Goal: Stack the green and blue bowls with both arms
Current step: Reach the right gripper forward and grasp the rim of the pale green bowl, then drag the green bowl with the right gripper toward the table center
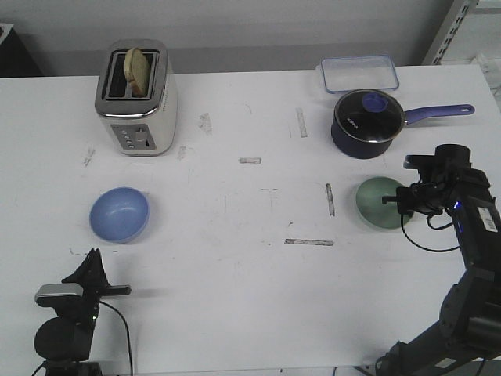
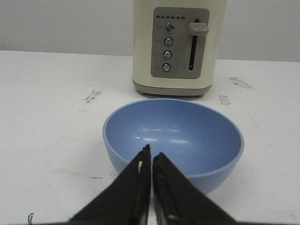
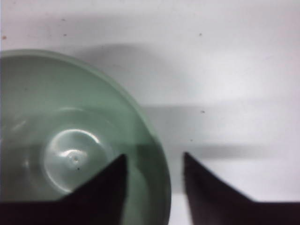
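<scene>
The blue bowl (image 1: 119,213) sits upright on the white table at the left; it fills the left wrist view (image 2: 173,140). My left gripper (image 1: 92,266) is shut and empty, just short of the bowl's near rim (image 2: 151,157). The green bowl (image 1: 379,202) sits at the right, in front of the saucepan; it also shows in the right wrist view (image 3: 70,140). My right gripper (image 1: 403,200) is open and straddles the bowl's right rim (image 3: 153,161), one finger inside the bowl and one outside.
A cream toaster (image 1: 137,98) with a slice of bread stands behind the blue bowl. A dark navy saucepan (image 1: 368,121) with a long handle and a clear lidded box (image 1: 358,73) stand behind the green bowl. Tape marks dot the table's middle.
</scene>
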